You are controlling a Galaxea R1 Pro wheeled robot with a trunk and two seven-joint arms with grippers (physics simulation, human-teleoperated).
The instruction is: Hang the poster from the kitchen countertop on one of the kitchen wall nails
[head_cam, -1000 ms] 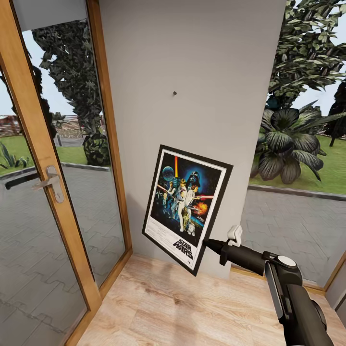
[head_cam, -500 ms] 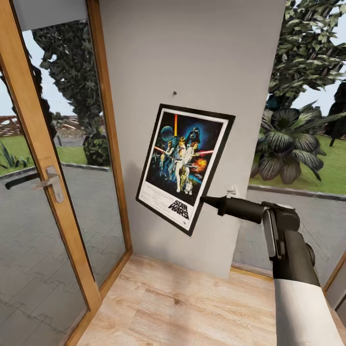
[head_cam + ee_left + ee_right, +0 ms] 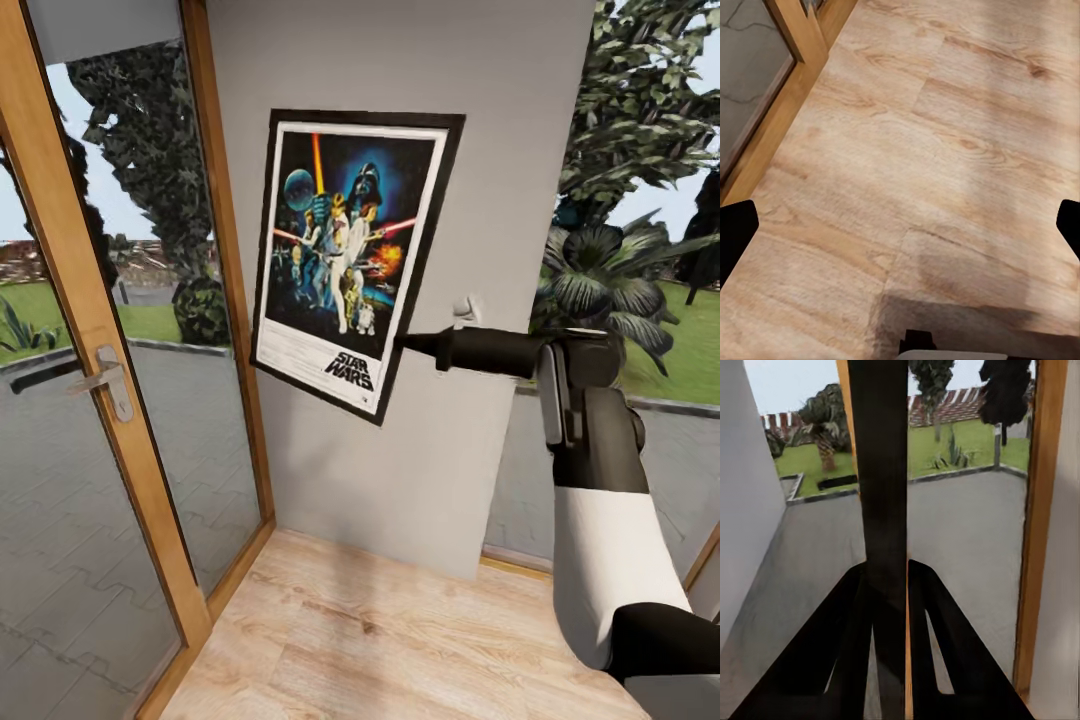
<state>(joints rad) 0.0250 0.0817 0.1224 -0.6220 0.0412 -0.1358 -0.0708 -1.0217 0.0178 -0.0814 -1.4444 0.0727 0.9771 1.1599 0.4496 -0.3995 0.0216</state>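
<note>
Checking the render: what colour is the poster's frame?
Black, around a white border; the poster shows best in the head view.

The poster [image 3: 352,258] is a portrait Star Wars picture with a thin black frame, white border, dark blue art and the title near its bottom edge. It hangs in the air against the light-grey wall, slightly tilted, its lower right edge pinched by the right gripper [image 3: 400,343].

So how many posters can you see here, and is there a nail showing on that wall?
1 poster, tilted against the grey wall between the glass door and the window, held at its right edge by the right gripper. 0 nails show; one may be hidden behind the poster.
</note>
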